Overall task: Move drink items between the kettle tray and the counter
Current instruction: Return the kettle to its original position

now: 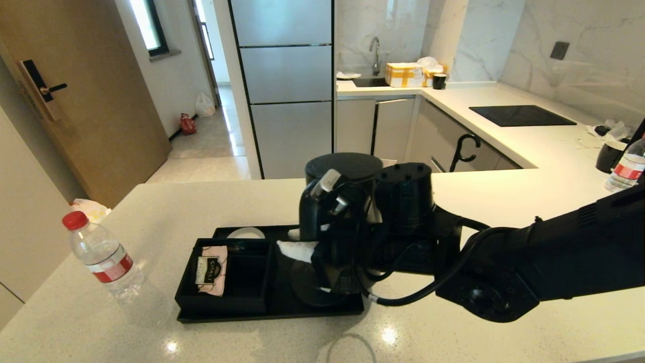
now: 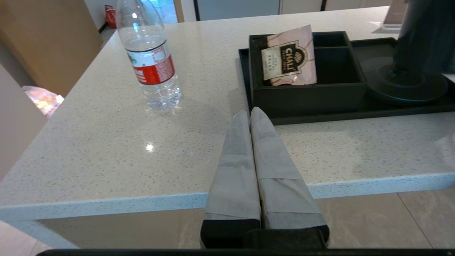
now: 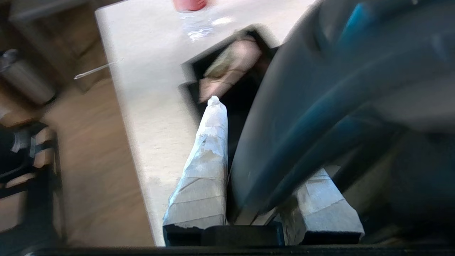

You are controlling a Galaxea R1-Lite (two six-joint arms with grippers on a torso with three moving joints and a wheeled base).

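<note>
A small kitchen, fridge and sink at the back, and in front of me a pale speckled bench (image 1: 211, 338) catching the ceiling lights. The black kettle (image 1: 342, 174) is the thing in play: it hangs over the round base (image 2: 408, 85) at the right end of the kettle tray (image 1: 272, 315), looking slightly lifted and tipped, its bottom clear of the base. The right hand (image 1: 322, 237) has it by the side handle, taped fingers (image 3: 206, 170) part-way closed with the handle pinched between them. To do this well, I judge the kettle should go left until it is squarely over the base, stay level, then be lowered onto it and let go. In the tray's box lies a pink tea sachet (image 1: 211, 269). The water bottle (image 1: 103, 254) stands on the bench near its left edge, apart from the tray. The left hand (image 2: 250, 117) waits off the bench's near edge, fingers pressed together, holding nothing.
</note>
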